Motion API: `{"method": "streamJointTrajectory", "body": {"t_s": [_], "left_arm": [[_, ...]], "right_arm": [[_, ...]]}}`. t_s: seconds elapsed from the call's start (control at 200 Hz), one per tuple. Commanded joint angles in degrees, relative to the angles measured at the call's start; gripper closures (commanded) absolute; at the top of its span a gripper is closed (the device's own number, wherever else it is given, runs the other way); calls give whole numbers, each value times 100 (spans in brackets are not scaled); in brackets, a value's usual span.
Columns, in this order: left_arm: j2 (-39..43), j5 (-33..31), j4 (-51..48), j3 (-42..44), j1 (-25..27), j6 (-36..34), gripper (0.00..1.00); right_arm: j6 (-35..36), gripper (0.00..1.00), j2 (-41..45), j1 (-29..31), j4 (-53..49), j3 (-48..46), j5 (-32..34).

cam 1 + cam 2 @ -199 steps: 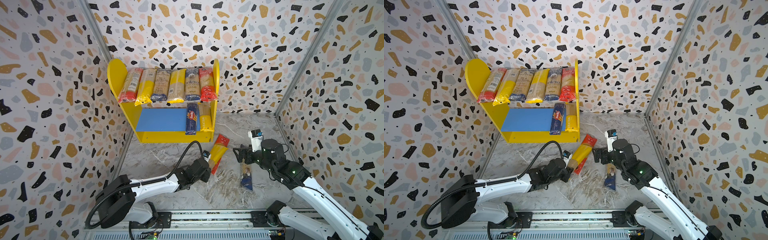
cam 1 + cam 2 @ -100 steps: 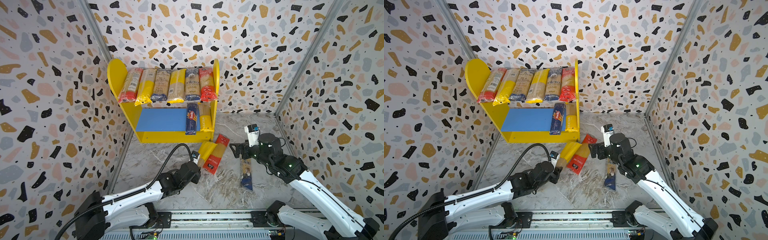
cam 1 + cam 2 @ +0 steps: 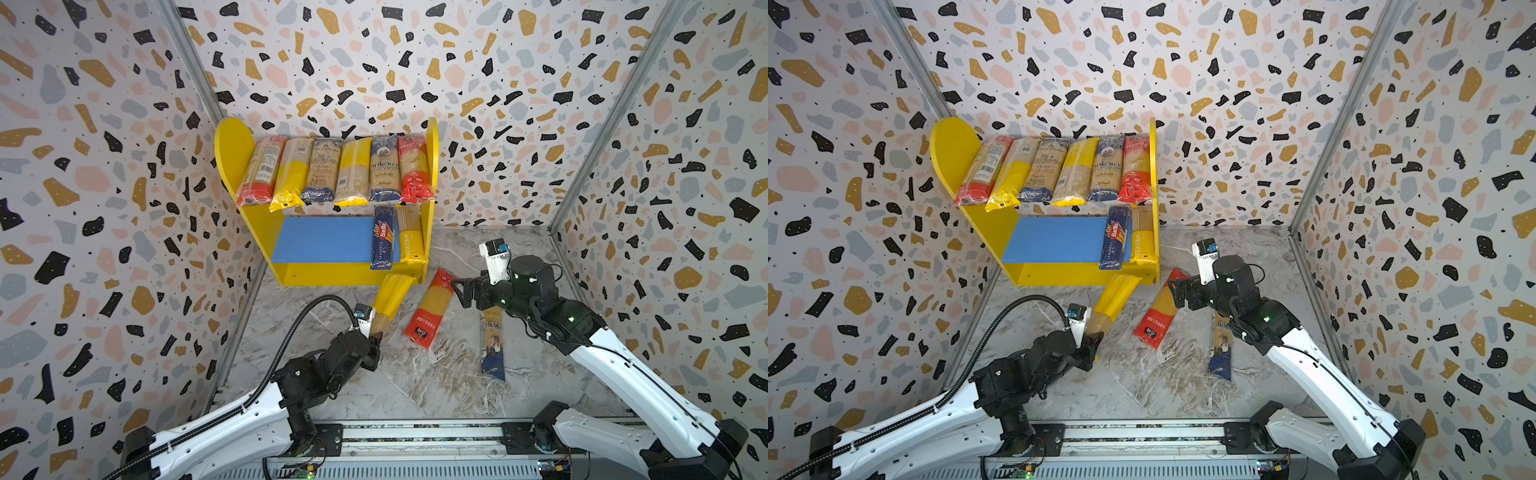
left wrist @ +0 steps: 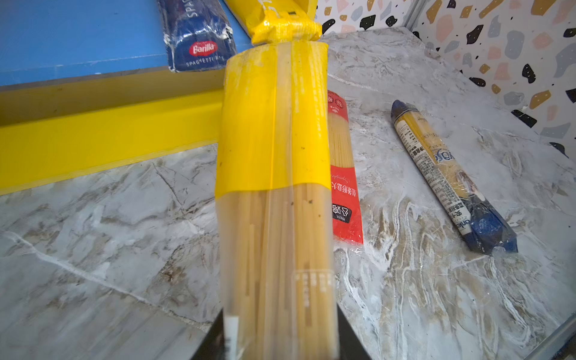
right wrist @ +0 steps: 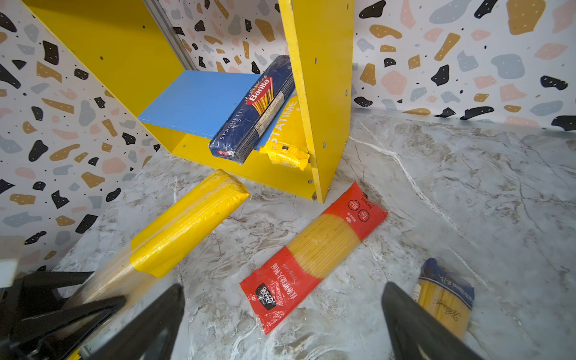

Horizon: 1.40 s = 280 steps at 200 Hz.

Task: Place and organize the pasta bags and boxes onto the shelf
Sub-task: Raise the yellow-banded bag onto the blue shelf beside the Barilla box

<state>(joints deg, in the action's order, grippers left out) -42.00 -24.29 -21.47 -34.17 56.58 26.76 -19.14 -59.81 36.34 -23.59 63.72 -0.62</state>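
Yellow bag (image 3: pixel 392 291) near shelf (image 3: pixel 332 276) front
Left gripper (image 3: pixel 376 338) clamps its clear end; right gripper (image 3: pixel 460 291) stands jaws apart (by the red bag (image 3: pixel 430 307)).

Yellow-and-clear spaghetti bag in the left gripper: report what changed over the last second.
The left gripper, shut on the yellow-and-clear spaghetti bag, swung it leftward off the red-ended spaghetti bag; its far end nears the base front of the yellow two-tier shelf. The open right gripper crept left toward the red bag's far end. Unchanged: the shelved packs and the dark blue-ended bag on the floor.
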Motion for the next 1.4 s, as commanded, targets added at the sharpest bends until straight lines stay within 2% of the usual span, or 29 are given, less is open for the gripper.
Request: {"method": "streamJointTrajectory", "body": {"t_s": [0.0,0.325,0.476,0.731,0.846,1.111,1.397], "left_arm": [[276,-441,465,-482,-19,2,100],[580,-1103,109,-962,-18,-193,100],[541,-1661,72,-1082,-18,-300,100],[193,-2640,1039,-1091,-185,-960,100],[-130,-2361,1592,-1108,-722,-1171,100],[-974,-965,2477,-1225,-2184,-1259,100],[-2010,-78,3417,-1567,-3060,-1349,100]], "right_arm": [[71,1,40,-12,87,262,-77],[112,1,31,-13,13,417,-87],[122,1,43,-13,20,426,-105],[207,1,14,-17,83,456,-170],[243,1,5,-20,74,478,-171],[302,1,86,-234,30,412,-219],[296,1,93,-463,48,355,-391]]}}
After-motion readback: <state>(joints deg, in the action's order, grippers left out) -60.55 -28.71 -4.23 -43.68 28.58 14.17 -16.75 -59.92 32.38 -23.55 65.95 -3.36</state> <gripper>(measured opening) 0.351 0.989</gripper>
